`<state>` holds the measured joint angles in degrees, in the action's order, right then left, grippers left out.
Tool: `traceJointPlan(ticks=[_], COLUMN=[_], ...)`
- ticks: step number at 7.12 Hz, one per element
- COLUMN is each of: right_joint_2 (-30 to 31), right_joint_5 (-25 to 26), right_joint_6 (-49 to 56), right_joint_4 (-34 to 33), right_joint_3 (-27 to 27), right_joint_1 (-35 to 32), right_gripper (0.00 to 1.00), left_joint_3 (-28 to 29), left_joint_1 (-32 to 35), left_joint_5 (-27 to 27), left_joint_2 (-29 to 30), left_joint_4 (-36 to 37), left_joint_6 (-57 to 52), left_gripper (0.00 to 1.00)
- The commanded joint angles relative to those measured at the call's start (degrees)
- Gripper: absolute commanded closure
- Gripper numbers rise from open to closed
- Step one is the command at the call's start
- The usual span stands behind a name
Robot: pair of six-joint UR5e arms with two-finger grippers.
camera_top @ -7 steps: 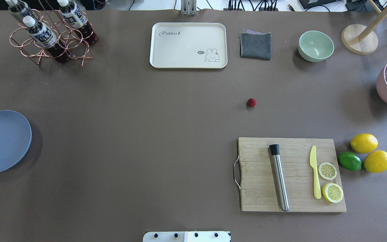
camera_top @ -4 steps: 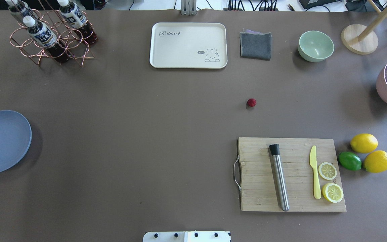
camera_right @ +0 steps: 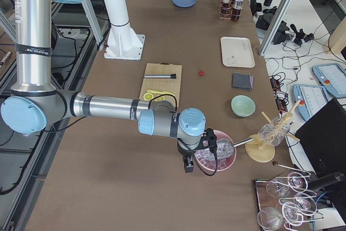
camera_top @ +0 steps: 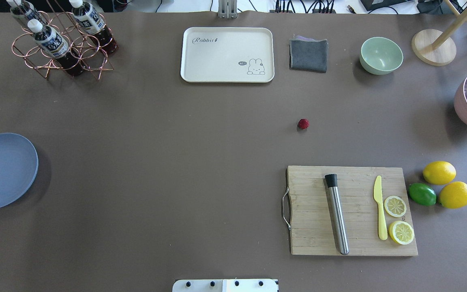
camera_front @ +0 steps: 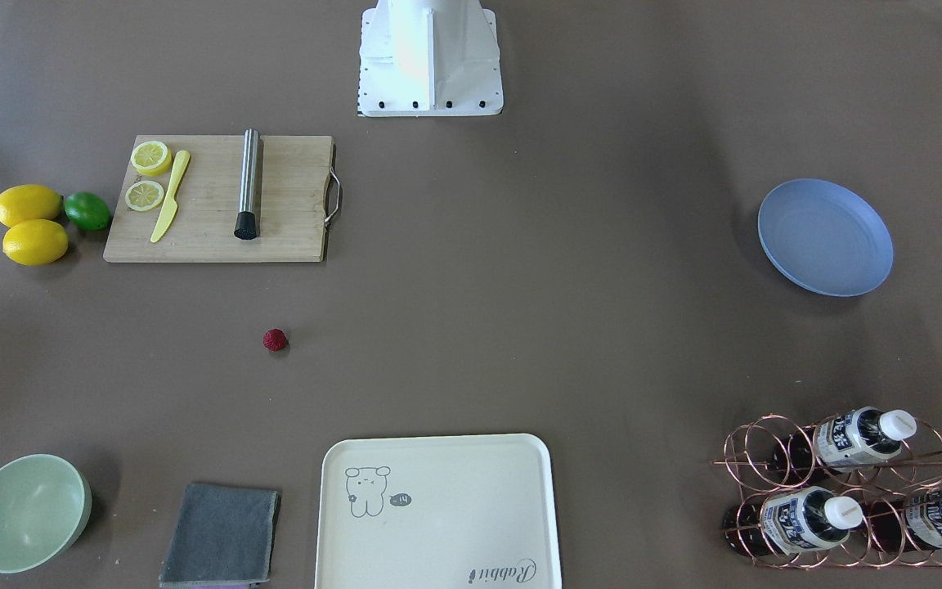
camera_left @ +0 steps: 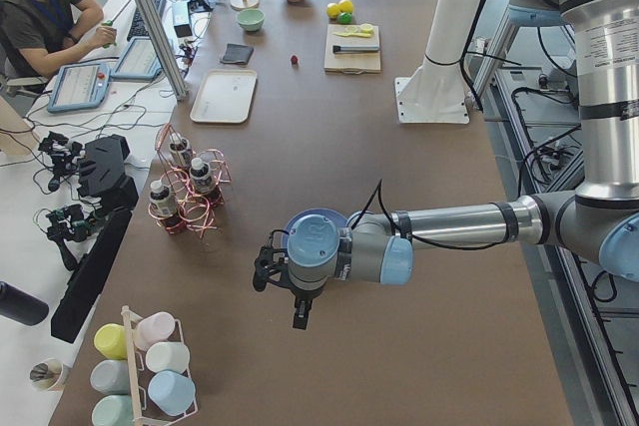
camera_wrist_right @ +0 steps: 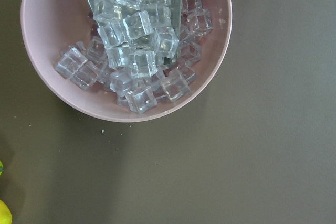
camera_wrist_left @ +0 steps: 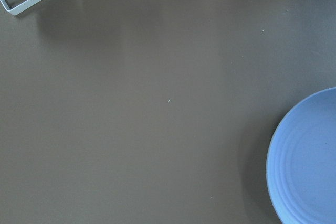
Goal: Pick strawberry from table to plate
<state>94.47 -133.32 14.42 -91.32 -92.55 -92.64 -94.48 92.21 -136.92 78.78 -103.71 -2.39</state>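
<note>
The strawberry lies alone on the brown table, a little beyond the cutting board. The light-blue plate rests empty at the table's far left edge; its rim also shows in the left wrist view as the plate. My left gripper hangs beyond the plate end of the table, seen only from the side, so I cannot tell its state. My right gripper hovers over a pink bowl of ice at the opposite end; I cannot tell its state either.
A wooden cutting board carries a steel muddler, a yellow knife and lemon slices. Lemons and a lime sit to its right. Cream tray, grey cloth, green bowl and bottle rack line the far edge. A person sits nearby.
</note>
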Motion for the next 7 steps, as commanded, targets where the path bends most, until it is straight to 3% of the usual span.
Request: traceJointPlan(ticks=[1, 4, 6, 7], right_joint_2=[0.28, 0.28, 0.28, 0.19], right_joint_5=[-0.1, -0.1, -0.01, -0.1], right_joint_6=[0.08, 0.17, 0.17, 0.09], right_joint_4=[0.0, 0.0, 0.0, 0.09], right_joint_3=[-0.09, -0.09, 0.0, -0.09], right_joint_1=[0.0, 0.0, 0.09, 0.09], right_gripper=[0.0, 0.0, 0.0, 0.0], left_joint_3=[0.0, 0.0, 0.78, 4.7], left_joint_1=[-0.1, -3.06, -13.74, -14.77], left_joint_5=[-0.01, -0.01, 0.6, 0.26], left_joint_2=[-0.03, 0.06, -0.38, -0.03], left_joint_4=[-0.01, -3.23, -15.84, -21.31], left_joint_6=[0.02, 4.2, 22.17, 23.04], left_gripper=[0.02, 0.02, 0.03, 0.03])
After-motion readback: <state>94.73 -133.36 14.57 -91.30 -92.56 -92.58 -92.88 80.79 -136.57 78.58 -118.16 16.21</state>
